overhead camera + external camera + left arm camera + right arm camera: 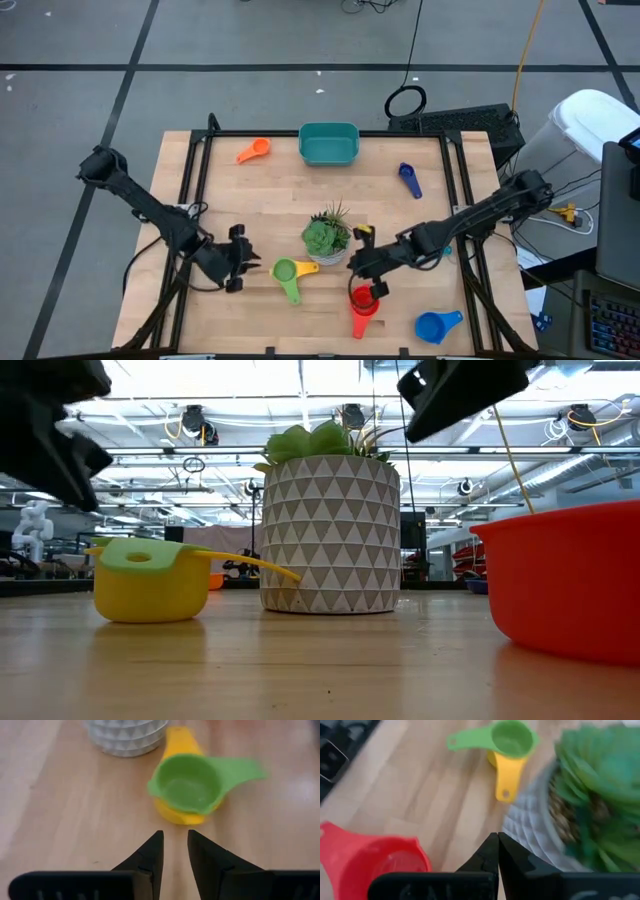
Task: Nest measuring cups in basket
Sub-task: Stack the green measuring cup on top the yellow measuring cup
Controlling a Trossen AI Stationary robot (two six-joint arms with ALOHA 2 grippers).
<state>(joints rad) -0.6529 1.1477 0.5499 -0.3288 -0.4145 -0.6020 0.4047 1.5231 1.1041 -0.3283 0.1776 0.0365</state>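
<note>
A green measuring cup point(285, 270) sits nested in a yellow one point(303, 267), near the white-potted plant point(328, 238); in the low view the green cup point(140, 555) rests in the yellow cup point(150, 592). A red cup point(363, 298), a blue cup point(437, 325), a dark blue cup point(408, 178) and an orange cup point(253, 151) lie apart on the table. The teal basket point(329, 143) stands at the far edge. My left gripper point(238, 262) hovers left of the green-yellow pair, narrowly open point(175, 837). My right gripper point(360, 262) is shut point(496, 837) above the table between plant and red cup.
The plant pot point(330, 535) stands mid-table between the nested pair and the right gripper. A black frame rail point(195, 190) borders the wooden table's left side, another the right. Bare wood lies between plant and basket.
</note>
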